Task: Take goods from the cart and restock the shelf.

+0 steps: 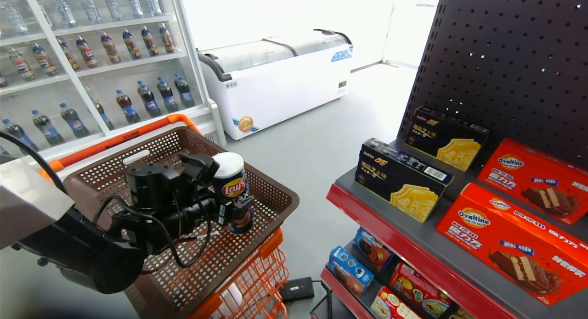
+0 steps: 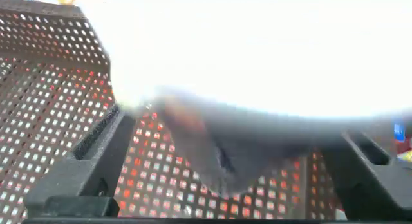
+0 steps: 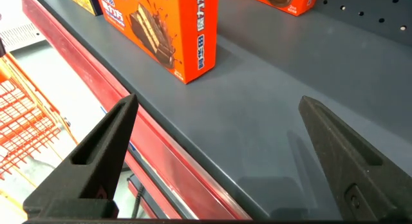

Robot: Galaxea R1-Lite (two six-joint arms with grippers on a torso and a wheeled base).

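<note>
L claw point(image 1: 232, 213) open around chips can point(image 1: 233, 187) at cart basket point(image 1: 264, 183); R claw point(image 3: 222, 166) wide open above shelf point(image 3: 257, 108).

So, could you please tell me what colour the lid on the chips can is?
White; the lid of the chips can shows best in the head view.

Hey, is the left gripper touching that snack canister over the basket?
Not touching yet. The head view shows the left gripper open around the canister at its sides.

We are in a small shop. We see a glass-fronted drinks cooler point(image 1: 115, 64) lined with bottles point(image 1: 148, 101), a white chest freezer point(image 1: 285, 89), an orange cart point(image 1: 250, 282) with a brown basket point(image 1: 275, 190), and a red-edged shelf point(image 1: 390, 222) stocked with boxed snacks point(image 1: 404, 181).
</note>
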